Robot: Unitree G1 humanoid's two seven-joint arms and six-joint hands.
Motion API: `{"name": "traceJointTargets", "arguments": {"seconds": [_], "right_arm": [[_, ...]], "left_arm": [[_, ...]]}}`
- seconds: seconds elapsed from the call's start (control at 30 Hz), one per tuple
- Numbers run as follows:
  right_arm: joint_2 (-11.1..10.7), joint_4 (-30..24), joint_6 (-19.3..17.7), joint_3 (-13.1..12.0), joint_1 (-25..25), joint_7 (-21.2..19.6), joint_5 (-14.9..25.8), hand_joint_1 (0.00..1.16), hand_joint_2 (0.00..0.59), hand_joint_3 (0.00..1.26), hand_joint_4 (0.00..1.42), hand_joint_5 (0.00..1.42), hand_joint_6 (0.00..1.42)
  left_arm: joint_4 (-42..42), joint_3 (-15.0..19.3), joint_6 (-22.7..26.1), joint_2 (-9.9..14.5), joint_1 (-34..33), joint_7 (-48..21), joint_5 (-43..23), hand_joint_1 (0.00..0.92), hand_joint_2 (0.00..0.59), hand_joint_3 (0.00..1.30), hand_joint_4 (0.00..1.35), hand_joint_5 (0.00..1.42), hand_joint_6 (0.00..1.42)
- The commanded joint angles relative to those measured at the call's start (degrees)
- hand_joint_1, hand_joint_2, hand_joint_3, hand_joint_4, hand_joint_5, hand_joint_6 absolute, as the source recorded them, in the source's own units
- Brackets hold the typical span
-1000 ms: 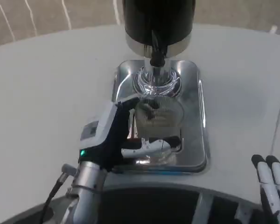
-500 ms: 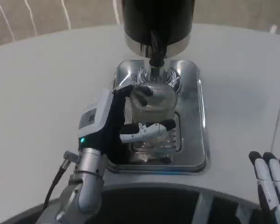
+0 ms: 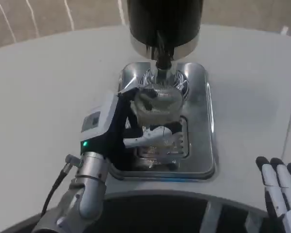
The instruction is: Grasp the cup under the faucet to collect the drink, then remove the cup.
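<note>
On the near left, the silver forearm (image 3: 82, 194) comes up from the table's edge, a black cable trailing off its wrist, and a small green light glows on the dark side of the left hand (image 3: 117, 130). That hand is wrapped round the clear ribbed cup (image 3: 157, 108): its thumb lies across the near side of the glass, its fingers curl round the far side, and the hand's white back stands along the cup's left side. The cup is upright, over the shiny metal drip tray (image 3: 207, 121), with its mouth right below the faucet (image 3: 163, 62). Whether its base rests on the tray or hangs just above it, I cannot tell. The slotted grate (image 3: 180, 143) of the tray shows just in front of the cup, to the right of the thumb. Behind stands the black dispenser (image 3: 165, 22), with a chrome band round its foot, from which the faucet juts down. All of it sits on the white table (image 3: 43, 87). Far over at the near right corner, well apart from the tray, the right hand (image 3: 279, 187) rests with its fingers straight, side by side with narrow gaps between them, holding nothing
</note>
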Motion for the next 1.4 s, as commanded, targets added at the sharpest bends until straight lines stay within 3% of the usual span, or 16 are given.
{"name": "traceJointTargets", "arguments": {"seconds": [0.03, 0.3, 0.57, 0.7, 0.8, 0.97, 1.07, 1.23, 1.4], "right_arm": [[0.19, -0.27, 0.26, -0.29, 0.08, 0.23, 0.58, 0.39, 0.455, 0.01, 0.0, 0.0, 0.07], [-0.05, 0.15, 0.16, -0.75, -0.76, 0.34, 1.7, 0.38, 0.459, 0.01, 0.0, 0.0, 0.07], [-0.56, 0.36, -0.39, -0.37, -0.54, 0.29, 1.85, 0.37, 0.463, 0.01, 0.0, 0.0, 0.07], [-0.91, 0.49, -0.46, -0.53, -1.79, 0.57, 2.72, 0.37, 0.464, 0.01, 0.0, 0.0, 0.07], [-1.2, -0.18, -0.46, -1.08, -2.11, 1.13, 3.99, 0.37, 0.464, 0.01, 0.0, 0.0, 0.07], [-1.56, 0.43, -0.57, -2.12, -3.29, 1.36, 5.53, 0.36, 0.464, 0.02, 0.0, 0.0, 0.07], [-1.61, 1.14, -0.56, -2.24, -4.35, 1.34, 5.88, 0.36, 0.464, 0.02, 0.0, 0.0, 0.07], [-1.76, 1.9, -0.72, -1.87, -4.97, 1.12, 6.07, 0.36, 0.464, 0.02, 0.0, 0.0, 0.07], [-1.42, 1.57, -0.73, -1.51, -4.91, 1.06, 6.87, 0.36, 0.464, 0.02, 0.0, 0.0, 0.07]], "left_arm": [[-0.21, -0.87, -0.44, 0.82, 0.94, -1.48, -0.24, 0.24, 0.054, 0.32, 0.44, 0.88, 1.16], [-1.32, -0.95, -0.26, 1.43, 2.35, -1.72, -0.54, 0.156, 0.001, 0.24, 0.33, 0.8, 1.09], [-5.11, 1.33, -0.47, 3.75, 5.27, -4.85, -3.75, 0.056, 0.0, 0.18, 0.28, 0.74, 1.05], [-9.61, 4.08, 0.39, 5.23, 7.97, -6.23, -5.91, 0.024, 0.0, 0.14, 0.24, 0.68, 0.93], [-18.37, 8.32, 0.92, 7.43, 13.37, -10.53, -10.99, 0.008, 0.0, 0.1, 0.19, 0.61, 0.83], [-28.9, 12.15, 2.05, 8.16, 19.59, -16.8, -16.55, 0.0, 0.0, 0.02, 0.02, 0.32, 0.37], [-32.9, 13.49, 2.11, 7.83, 21.74, -20.44, -19.5, 0.0, 0.025, 0.0, 0.0, 0.19, 0.21], [-43.01, 14.93, 1.97, 7.37, 25.77, -26.32, -24.55, 0.0, 0.119, 0.0, 0.0, 0.06, 0.08], [-49.19, 15.66, 4.09, 6.55, 29.11, -29.18, -25.45, 0.0, 0.128, 0.0, 0.0, 0.05, 0.08]]}}
